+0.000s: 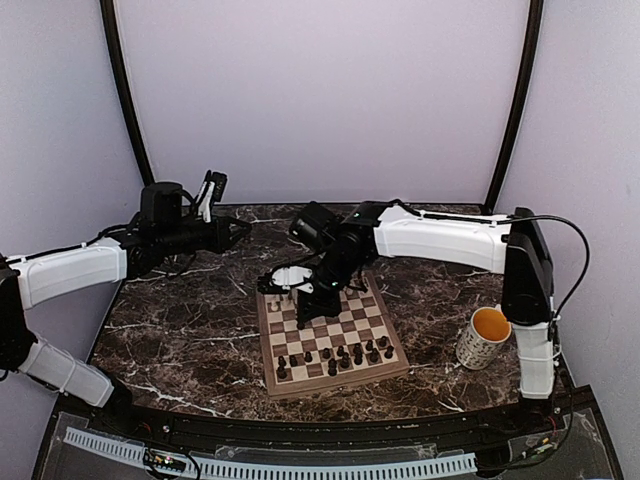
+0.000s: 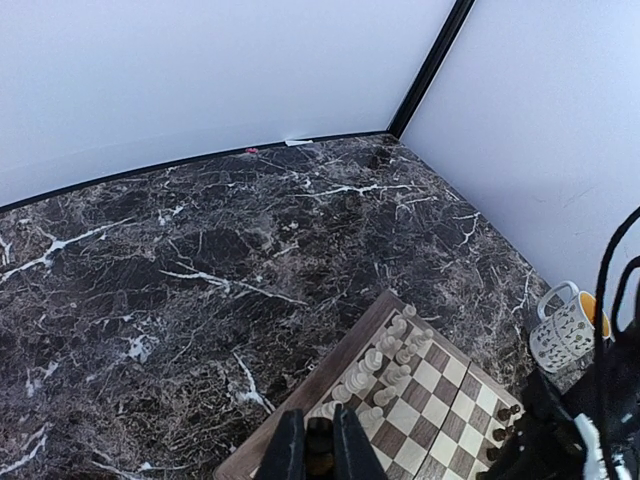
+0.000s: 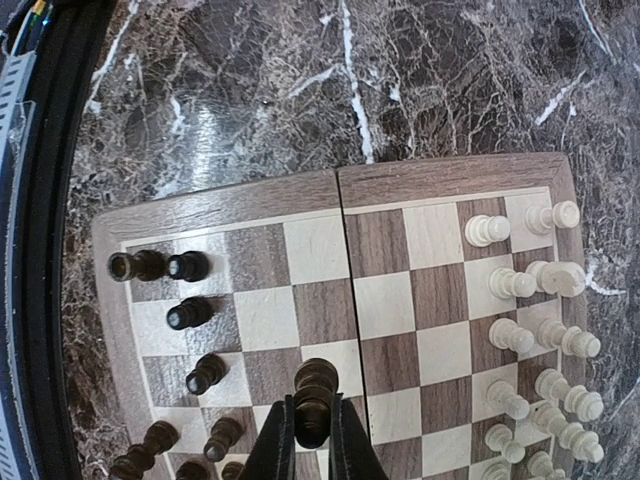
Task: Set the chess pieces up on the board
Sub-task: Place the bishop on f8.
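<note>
Nearby, speckled mug [image 1: 487,337] beside wooden board [image 3: 230,203] on marble [image 1: 190,340]; right gripper [image 3: 312,420] clamps a dark turned piece [image 3: 316,385]; left gripper [image 2: 320,440] unclear.

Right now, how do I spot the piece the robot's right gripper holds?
Find the checkered board on the dark marble table. Beside its centre seam, the right gripper is shut on one dark piece. The other dark pieces on the board stand free by the near edge; this one is pinched between fingers.

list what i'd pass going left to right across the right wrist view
dark pieces → held dark piece in the jaws of the right gripper → cream pieces
</note>
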`<state>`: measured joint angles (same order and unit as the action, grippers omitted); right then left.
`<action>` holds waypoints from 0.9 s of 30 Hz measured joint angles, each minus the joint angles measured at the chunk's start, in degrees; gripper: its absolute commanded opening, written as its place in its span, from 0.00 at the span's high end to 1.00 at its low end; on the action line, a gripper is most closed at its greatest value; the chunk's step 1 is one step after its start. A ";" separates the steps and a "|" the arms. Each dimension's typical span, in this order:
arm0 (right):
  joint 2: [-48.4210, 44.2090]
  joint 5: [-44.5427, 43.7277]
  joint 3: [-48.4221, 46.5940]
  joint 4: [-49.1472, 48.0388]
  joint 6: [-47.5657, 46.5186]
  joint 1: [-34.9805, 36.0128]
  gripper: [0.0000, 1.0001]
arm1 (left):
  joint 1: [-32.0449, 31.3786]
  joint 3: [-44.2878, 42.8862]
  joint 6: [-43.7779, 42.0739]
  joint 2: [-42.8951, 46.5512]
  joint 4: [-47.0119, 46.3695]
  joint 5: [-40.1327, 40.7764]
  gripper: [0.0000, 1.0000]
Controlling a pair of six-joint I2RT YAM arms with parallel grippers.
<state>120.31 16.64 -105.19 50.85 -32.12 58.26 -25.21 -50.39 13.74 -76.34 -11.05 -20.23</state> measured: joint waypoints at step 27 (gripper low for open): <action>-6.05 -2.89 11.89 1.64 -2.91 9.68 0.96 | 0.33 -0.02 0.09 -1.44 0.02 -1.64 1.00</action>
<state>114.26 13.76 -93.30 52.49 -35.03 67.94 -24.88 -50.41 13.82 -77.78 -11.03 -21.87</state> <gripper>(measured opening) 0.086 0.100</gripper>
